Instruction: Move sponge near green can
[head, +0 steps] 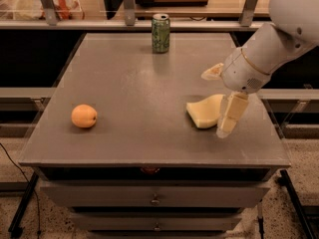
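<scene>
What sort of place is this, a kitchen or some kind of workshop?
Probably a robot test lab, not a kitchen: a grey table with drawers holds a sponge, a green can and an orange fruit, and the robot's gripper hangs close beside the sponge.
</scene>
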Tool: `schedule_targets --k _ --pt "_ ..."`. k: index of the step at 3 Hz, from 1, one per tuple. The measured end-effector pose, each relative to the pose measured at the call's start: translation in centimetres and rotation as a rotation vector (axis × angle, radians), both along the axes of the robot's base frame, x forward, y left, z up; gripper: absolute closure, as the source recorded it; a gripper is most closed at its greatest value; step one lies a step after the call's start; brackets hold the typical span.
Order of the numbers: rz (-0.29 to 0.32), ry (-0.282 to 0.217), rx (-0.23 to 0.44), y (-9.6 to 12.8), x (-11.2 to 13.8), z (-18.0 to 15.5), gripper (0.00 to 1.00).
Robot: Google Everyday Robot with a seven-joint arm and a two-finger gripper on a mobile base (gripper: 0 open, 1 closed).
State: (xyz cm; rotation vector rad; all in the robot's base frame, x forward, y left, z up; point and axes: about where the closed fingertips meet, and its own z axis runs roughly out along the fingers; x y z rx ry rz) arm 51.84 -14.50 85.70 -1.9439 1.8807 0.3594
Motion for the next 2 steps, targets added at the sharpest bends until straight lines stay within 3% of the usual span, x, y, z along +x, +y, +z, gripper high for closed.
schedule_targets --k 2 --pt "0.03 0.034 0.045 1.05 0.05 -1.95 0.0"
